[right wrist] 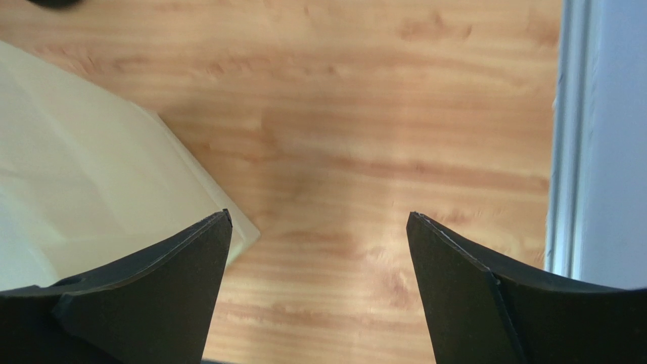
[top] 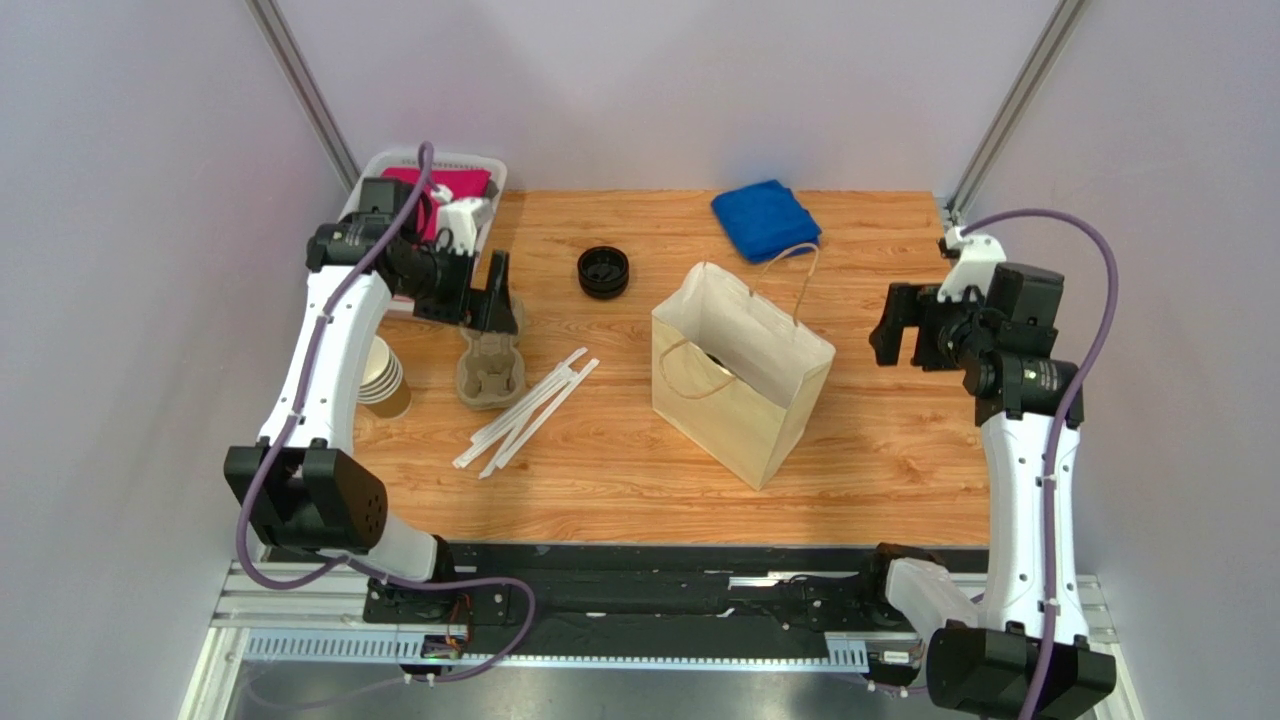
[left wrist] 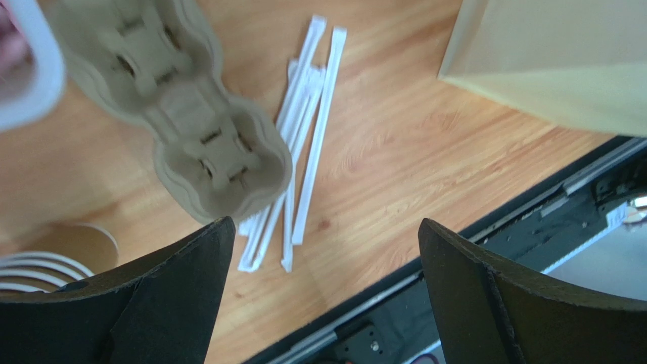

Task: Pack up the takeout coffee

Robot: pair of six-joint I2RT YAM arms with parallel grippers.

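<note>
Table (top: 631, 480): wood top, carrying every item within reach of both arms.

Left arm: arched up over the far-left corner, wrist turned down above the pulp cup carrier (top: 489, 372). Left end effector (left wrist: 326, 227): spread wide, nothing between the fingers, nothing touched.

Right arm: raised upright at the right edge, wrist bent toward the bag but clear of it. Right end effector (right wrist: 319, 216): parted wide and empty (bare wood beneath, bag corner just beside one finger).

Paper bag (top: 744, 383): upright at mid-table, mouth open, handles splayed, evidently set so for loading from above.

Blue cloth (top: 766, 218): folded at the far edge, apart from the work.

Stack of lidless cups (top: 383, 375): at the left edge, near the carrier.

Wrapped straws (top: 526, 413): loose bundle lying beside the carrier's near end.

Takeout coffee (top: 721, 362): judged to sit inside the bag. Only a dark curved edge, probably the lid, visible low in the mouth (not confirmed). No lidded cup found elsewhere on the table.

Loose black lids (top: 604, 272): far of centre, apart from the bag.
</note>
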